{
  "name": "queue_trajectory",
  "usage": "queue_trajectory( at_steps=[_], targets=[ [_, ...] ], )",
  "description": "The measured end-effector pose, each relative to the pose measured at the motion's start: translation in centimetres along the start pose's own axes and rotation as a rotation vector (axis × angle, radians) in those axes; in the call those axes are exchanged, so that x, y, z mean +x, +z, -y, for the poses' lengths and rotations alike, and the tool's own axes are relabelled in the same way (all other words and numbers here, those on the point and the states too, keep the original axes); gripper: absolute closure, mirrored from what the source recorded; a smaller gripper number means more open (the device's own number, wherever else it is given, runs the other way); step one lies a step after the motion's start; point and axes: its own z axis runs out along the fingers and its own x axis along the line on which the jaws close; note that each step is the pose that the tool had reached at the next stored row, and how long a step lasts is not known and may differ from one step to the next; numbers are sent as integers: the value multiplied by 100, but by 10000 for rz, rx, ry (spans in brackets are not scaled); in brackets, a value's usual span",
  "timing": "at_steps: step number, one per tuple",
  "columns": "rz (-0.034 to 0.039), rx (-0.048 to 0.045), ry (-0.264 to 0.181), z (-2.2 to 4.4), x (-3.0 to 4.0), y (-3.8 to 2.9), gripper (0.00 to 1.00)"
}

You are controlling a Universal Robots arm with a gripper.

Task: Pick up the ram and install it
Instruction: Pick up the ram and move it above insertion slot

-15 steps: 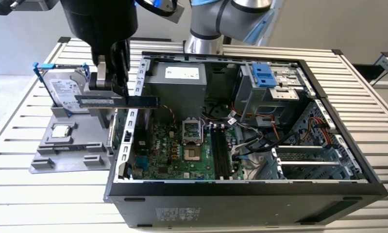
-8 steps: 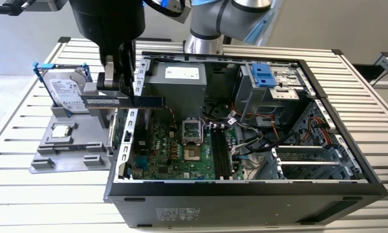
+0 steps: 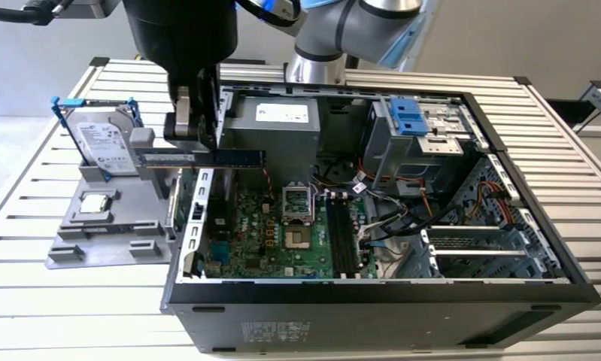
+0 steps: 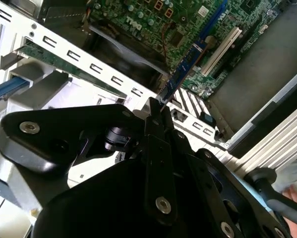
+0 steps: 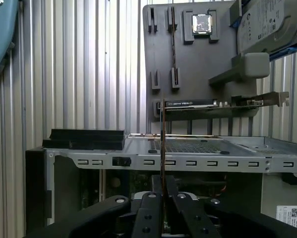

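Observation:
My gripper (image 3: pixel 195 144) is shut on the ram (image 3: pixel 220 159), a long dark blue-green stick held level and on edge. It hangs above the open computer case's wall on the exterior view's left (image 3: pixel 192 218), over the motherboard (image 3: pixel 270 233). The black memory slots (image 3: pixel 341 235) lie lower, toward the exterior view's right. In the second wrist view the ram (image 4: pixel 185 69) juts out from the gripper (image 4: pixel 157 110) over the board. In the first wrist view the ram (image 5: pixel 162 144) is a thin edge-on line rising from the gripper (image 5: pixel 162 187).
A grey parts holder (image 3: pixel 89 244) beside the case carries a hard drive (image 3: pixel 107 147), a processor (image 3: pixel 96 201) and a green expansion card (image 5: pixel 222 103). Inside the case are the power supply (image 3: pixel 280 128), a blue-fronted drive cage (image 3: pixel 408 116) and loose cables (image 3: pixel 401 203).

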Motion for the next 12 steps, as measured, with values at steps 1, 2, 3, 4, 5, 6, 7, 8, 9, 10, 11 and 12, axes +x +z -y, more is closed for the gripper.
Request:
queue_trajectory(
  at_steps=[1,2,3,4,5,6,7,8,9,10,11,12],
  targets=[
    [0,0,0,12,0,0,100],
    [1,1,0,23,0,0,100],
    [0,0,0,35,0,-1,100],
    [0,0,0,46,0,-1,100],
    [0,-1,0,58,0,-1,100],
    [-1,0,0,71,0,-2,100],
    [-1,0,0,83,0,-2,100],
    [0,-1,0,95,0,-2,100],
    [0,0,0,107,0,-2,100],
    [-1,-1,0,119,0,-3,100],
    [0,0,0,132,0,-3,100],
    [0,0,0,144,-1,-3,100]
  ],
)
